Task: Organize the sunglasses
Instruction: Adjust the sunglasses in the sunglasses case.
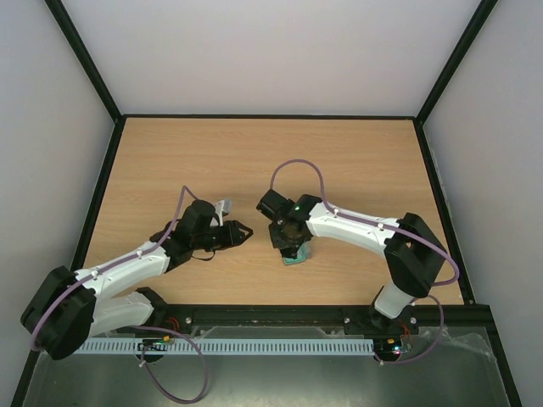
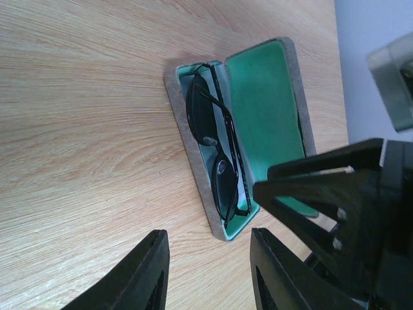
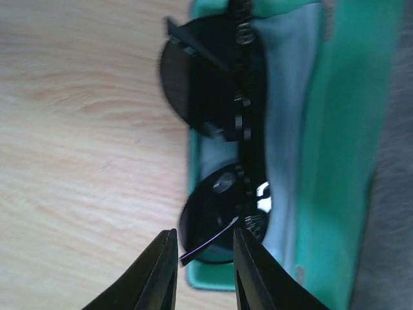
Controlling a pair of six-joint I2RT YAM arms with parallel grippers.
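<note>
The sunglasses [image 2: 216, 145] lie folded in the tray of the open grey case [image 2: 193, 148], whose green-lined lid [image 2: 264, 103] lies flat beside them. Close above them my right gripper [image 3: 204, 234] hovers over the near lens [image 3: 213, 213]. Its jaws stand a little apart, open, and the tip of a thin temple arm [image 3: 210, 240] pokes into the gap. From above, that gripper [image 1: 293, 242] hides the glasses, and only a corner of the case [image 1: 297, 258] shows. My left gripper [image 2: 208, 236] is open and empty over bare wood, just short of the case's end.
A pale blue-grey cloth [image 3: 290, 97] lines the case under the glasses. The right gripper's black fingers [image 2: 310, 194] reach over the glasses. The left gripper [image 1: 237, 233] sits left of the case. Black rails border the wooden table [image 1: 254, 161].
</note>
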